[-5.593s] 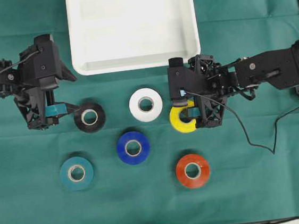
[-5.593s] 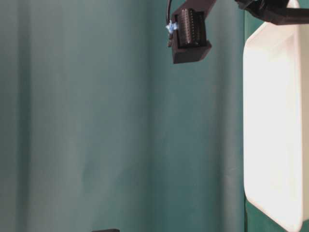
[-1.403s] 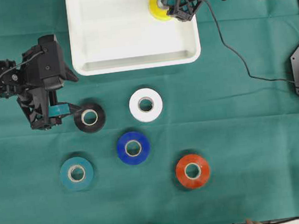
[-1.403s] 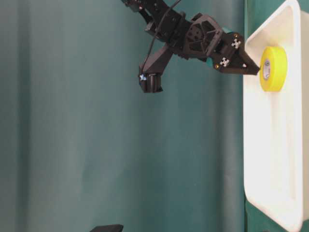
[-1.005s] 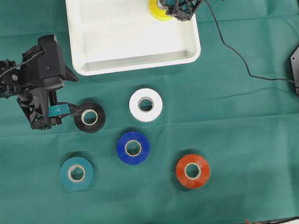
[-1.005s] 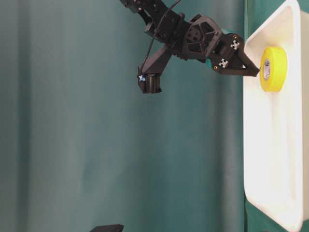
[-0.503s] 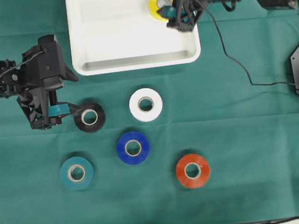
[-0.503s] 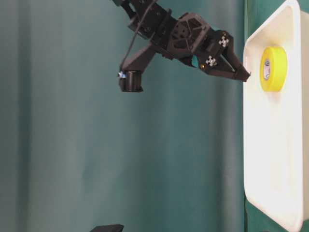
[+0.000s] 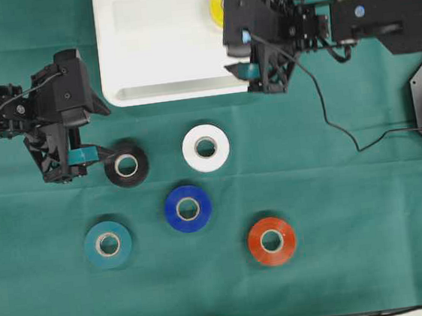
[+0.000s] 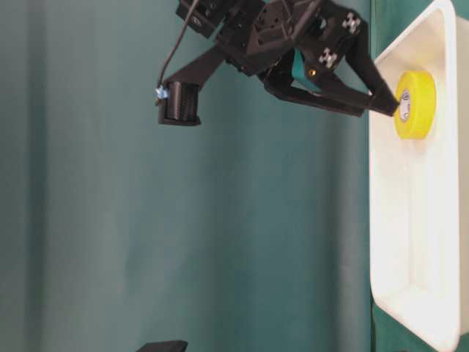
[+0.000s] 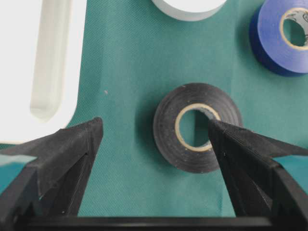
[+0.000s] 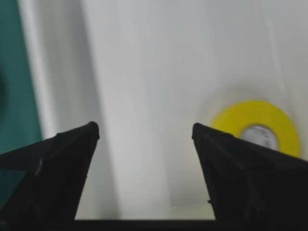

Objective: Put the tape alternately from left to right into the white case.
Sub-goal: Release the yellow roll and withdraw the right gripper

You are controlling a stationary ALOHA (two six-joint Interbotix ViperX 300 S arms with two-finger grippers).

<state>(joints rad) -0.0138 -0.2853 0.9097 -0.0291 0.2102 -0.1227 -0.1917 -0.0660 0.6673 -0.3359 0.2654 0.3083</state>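
Note:
The yellow tape (image 9: 217, 2) lies flat in the far right corner of the white case (image 9: 110, 63), free of any grip; it also shows as the yellow tape (image 10: 415, 104) and the yellow tape (image 12: 250, 115). My right gripper (image 9: 234, 44) hangs open above the case's right side, empty, its jaws wide over the bare case floor (image 12: 144, 57). On the cloth lie black tape (image 9: 126, 165), white tape (image 9: 205, 147), blue tape (image 9: 187, 208), teal tape (image 9: 107, 244) and orange-red tape (image 9: 272, 241). My left gripper (image 11: 154, 122) is open beside the black tape (image 11: 166, 130), one fingertip over its core.
The case's near rim (image 11: 57, 48) runs just right of my left gripper. The white roll (image 11: 187, 7) and blue roll (image 11: 269, 38) sit close beyond the black one. The right arm's cable (image 9: 336, 130) trails over the green cloth.
The right gripper carried the yellow tape from the cloth into the case, left it there, and has now pulled back toward the case's near edge. The left arm has not moved.

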